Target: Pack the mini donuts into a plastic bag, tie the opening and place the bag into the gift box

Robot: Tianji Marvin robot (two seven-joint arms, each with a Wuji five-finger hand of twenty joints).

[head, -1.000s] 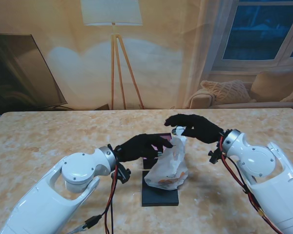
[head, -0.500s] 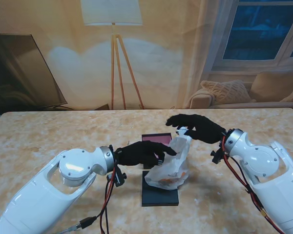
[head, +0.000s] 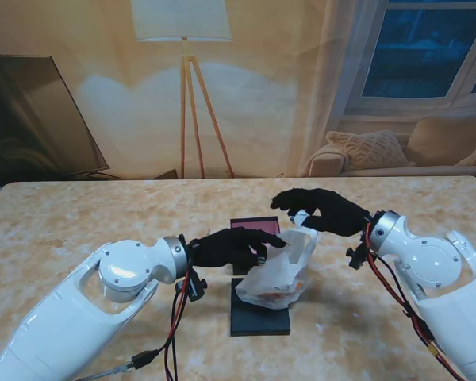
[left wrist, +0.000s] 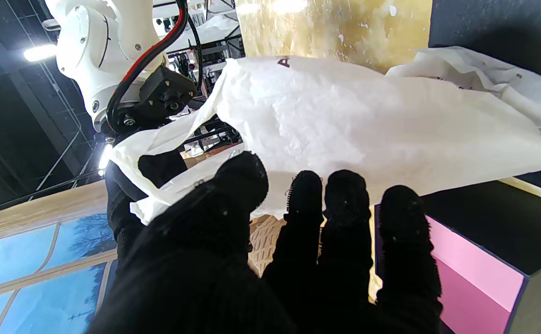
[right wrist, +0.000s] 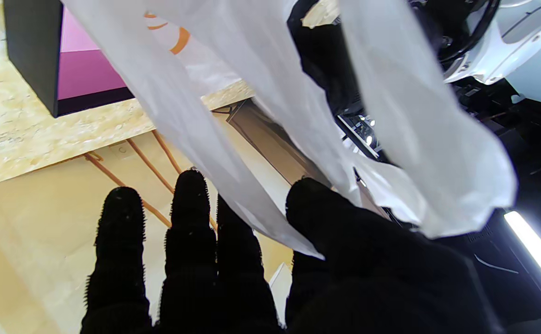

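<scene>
Both hands, the left hand (head: 236,246) and right hand (head: 321,210), pinch the plastic bag (head: 276,274) mouth; donuts look packed, while tying and boxing in the gift box (head: 254,225) remain

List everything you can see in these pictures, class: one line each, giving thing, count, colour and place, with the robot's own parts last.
Plastic bag: one, white, mid-table over the box lid, its top held by both hands.
Mini donuts: count unclear, orange-brown, inside the bag's base.
Gift box: one, black with pink inside, just beyond the bag.
Box lid: one, black, flat under the bag, nearer to me.
Table: one, beige marbled.
Floor lamp: one, cream shade, wooden legs, behind the table.
Sofa: one, beige, under the window, far right.
Left hand: black glove, pinching the bag's edge.
Right hand: black glove, gripping the bag's upper end.
</scene>
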